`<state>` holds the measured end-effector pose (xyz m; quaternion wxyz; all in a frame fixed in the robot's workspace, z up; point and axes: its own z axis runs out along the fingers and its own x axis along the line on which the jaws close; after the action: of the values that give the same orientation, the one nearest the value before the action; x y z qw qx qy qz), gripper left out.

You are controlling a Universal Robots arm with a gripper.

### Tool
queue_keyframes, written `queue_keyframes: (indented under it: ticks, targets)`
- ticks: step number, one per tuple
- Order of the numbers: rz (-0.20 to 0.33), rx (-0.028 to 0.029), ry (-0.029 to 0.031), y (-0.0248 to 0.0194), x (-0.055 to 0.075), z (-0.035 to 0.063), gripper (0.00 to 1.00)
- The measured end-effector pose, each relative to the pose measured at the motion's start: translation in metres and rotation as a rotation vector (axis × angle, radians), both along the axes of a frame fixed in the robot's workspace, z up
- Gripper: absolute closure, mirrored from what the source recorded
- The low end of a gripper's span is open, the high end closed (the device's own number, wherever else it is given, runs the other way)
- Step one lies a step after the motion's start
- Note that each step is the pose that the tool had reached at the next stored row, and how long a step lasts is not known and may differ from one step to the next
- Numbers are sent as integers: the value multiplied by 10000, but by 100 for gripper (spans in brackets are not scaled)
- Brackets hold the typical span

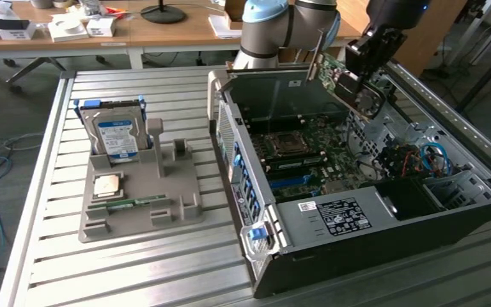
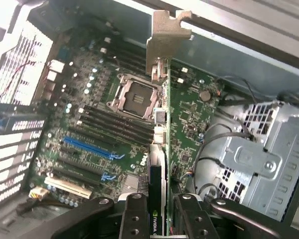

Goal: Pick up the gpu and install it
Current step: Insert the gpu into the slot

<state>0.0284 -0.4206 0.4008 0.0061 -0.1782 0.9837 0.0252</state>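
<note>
Pickup done: gripper point(image 1: 367, 61) fingers point(image 2: 134, 219) pinching the gpu point(image 1: 345, 82), card hanging tilted over open computer case point(image 1: 314, 268), above motherboard point(image 2: 189, 114), not yet seated in slot

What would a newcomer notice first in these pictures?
The eye goes first to the open case at the exterior view's right, with its motherboard laid bare. Above it the gripper holds the gpu, tilted over the opening. At the exterior view's left, a hard drive stands upright in a grey holder.
</note>
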Motion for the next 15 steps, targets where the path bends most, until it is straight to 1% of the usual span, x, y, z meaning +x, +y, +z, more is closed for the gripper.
queue_keyframes:
  ticks: [15]
  targets:
    - [2428,-14,0,0,0,-1,73]
